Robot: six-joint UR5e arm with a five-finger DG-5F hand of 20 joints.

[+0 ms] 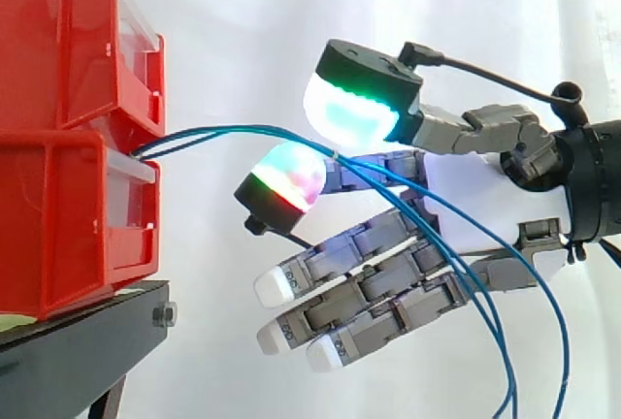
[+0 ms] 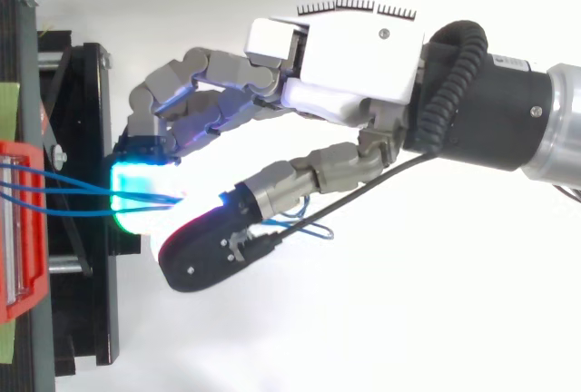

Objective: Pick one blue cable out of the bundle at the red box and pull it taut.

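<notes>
Running level from red box, blue cables between open fingertips.

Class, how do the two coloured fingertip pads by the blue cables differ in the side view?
The upper pad looks larger and glows white, cyan and green; the lower pad is smaller, glowing green, magenta and red. The upper pad lies above the blue cables, the lower pad below. Neither pinches them.

Blue cables, red bins, black stand
</notes>
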